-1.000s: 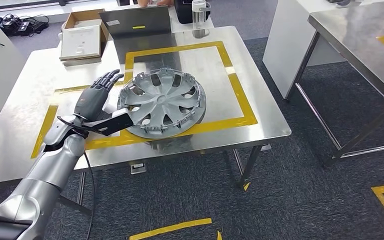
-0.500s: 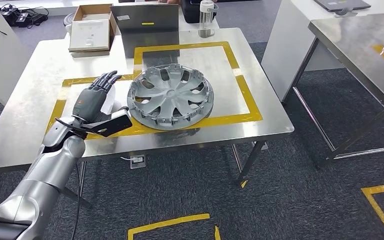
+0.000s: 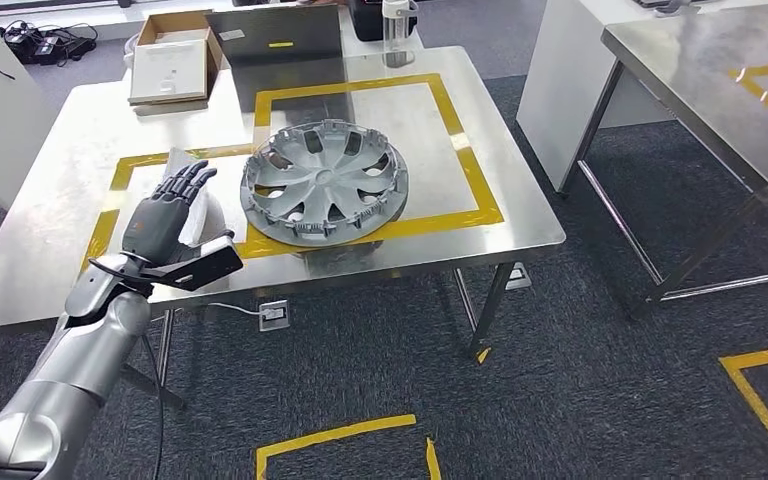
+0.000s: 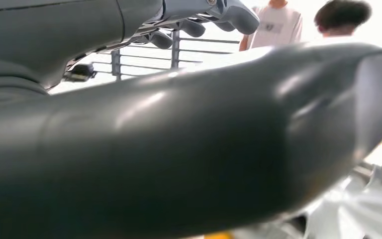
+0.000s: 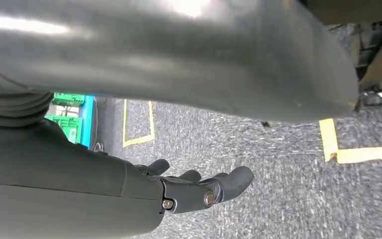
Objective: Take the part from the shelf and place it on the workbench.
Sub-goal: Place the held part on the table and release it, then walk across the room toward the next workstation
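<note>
The left hand [image 3: 163, 218] has drawn back from the wheel cover [image 3: 323, 184], which lies flat on the steel workbench [image 3: 50, 220] across the yellow tape [image 3: 465, 160]. Left hand released, fingers spread, just beside the cover; right hand [image 5: 199, 186] empty, fingers loosely extended above carpet [image 5: 288, 199].

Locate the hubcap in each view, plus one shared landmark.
Head view: hubcap lies flat on the workbench, over the front edge of the yellow tape square, right of the left hand.
Left wrist view: pale blurred spokes past the thumb, at the lower right corner.
Right wrist view: not in it; carpet and the right hand.
Shared landmark: the left hand, in head and left wrist views.
</note>
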`<control>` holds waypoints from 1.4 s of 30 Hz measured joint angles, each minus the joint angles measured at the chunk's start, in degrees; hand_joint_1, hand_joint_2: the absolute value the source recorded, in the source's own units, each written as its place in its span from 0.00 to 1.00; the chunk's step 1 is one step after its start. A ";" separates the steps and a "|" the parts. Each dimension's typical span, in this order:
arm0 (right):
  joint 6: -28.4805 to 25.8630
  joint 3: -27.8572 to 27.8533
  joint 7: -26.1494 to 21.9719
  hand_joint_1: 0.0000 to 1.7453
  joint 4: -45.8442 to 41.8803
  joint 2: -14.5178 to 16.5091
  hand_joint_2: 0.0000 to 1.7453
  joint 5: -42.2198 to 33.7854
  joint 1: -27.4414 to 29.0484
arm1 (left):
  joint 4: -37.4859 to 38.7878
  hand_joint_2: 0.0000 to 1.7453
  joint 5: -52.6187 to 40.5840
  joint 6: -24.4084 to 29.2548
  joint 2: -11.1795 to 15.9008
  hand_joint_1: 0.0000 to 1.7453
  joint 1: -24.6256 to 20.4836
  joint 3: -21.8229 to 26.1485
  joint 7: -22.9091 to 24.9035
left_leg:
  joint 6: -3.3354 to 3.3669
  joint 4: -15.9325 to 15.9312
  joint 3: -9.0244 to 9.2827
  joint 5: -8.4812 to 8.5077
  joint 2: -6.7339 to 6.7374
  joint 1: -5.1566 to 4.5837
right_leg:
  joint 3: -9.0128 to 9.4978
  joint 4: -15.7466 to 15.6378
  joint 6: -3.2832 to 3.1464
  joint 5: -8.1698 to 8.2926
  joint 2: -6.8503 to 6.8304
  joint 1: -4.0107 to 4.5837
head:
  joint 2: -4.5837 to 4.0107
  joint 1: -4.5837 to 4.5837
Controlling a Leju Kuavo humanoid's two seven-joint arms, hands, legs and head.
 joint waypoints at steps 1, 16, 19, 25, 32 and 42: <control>0.10 0.01 0.00 0.00 0.00 0.00 0.00 0.05 -0.02 | -0.20 0.00 -0.05 0.02 0.02 0.00 0.26 0.08 0.20 | -0.08 -3.08 2.29 1.22 0.00 0.18 | -0.47 0.03 0.22 0.41 0.00 -0.08 | 0.00 0.00; 0.18 0.03 0.00 0.00 -0.02 -0.69 0.00 -1.17 -0.38 | -0.84 0.00 -2.90 -1.28 -4.96 0.00 -0.67 0.15 2.96 | 4.21 -13.97 1.78 10.31 -0.08 -0.98 | -3.36 14.41 2.96 -7.66 0.18 0.29 | 0.00 0.36; -0.22 0.03 -0.01 0.00 -0.04 -0.99 0.00 -1.49 -0.69 | -0.76 0.00 -3.59 -1.68 -6.41 0.00 -1.42 0.14 3.40 | 4.03 -13.83 0.37 11.69 0.06 -1.25 | 5.09 3.37 1.45 -5.87 0.04 1.17 | 0.00 0.31; -0.63 0.00 -0.02 0.00 -0.07 -1.16 0.00 -1.98 -0.94 | -0.48 0.00 -4.19 -2.21 -7.45 0.00 -2.60 0.09 3.47 | 3.35 -14.00 0.28 12.71 0.21 -1.00 | 7.09 -0.56 0.79 -5.96 -0.04 1.73 | 0.00 0.38; -2.08 -1.22 -0.01 0.00 -0.07 -1.11 0.00 -3.89 -1.14 | 3.77 0.00 -5.09 -3.30 -11.25 0.00 -6.68 -0.43 3.11 | 0.49 0.50 -2.57 2.12 -0.05 0.13 | 2.15 -1.41 0.08 -0.51 -0.57 0.39 | 0.00 0.23; -3.41 -1.92 -0.03 0.00 -0.11 -1.10 0.00 -4.73 -1.17 | 6.88 0.00 -5.33 -1.53 -12.84 0.00 -9.14 -0.43 3.60 | 2.86 -13.40 6.55 5.87 -0.45 0.41 | -3.23 0.15 3.82 2.51 -0.18 -0.75 | 0.00 0.63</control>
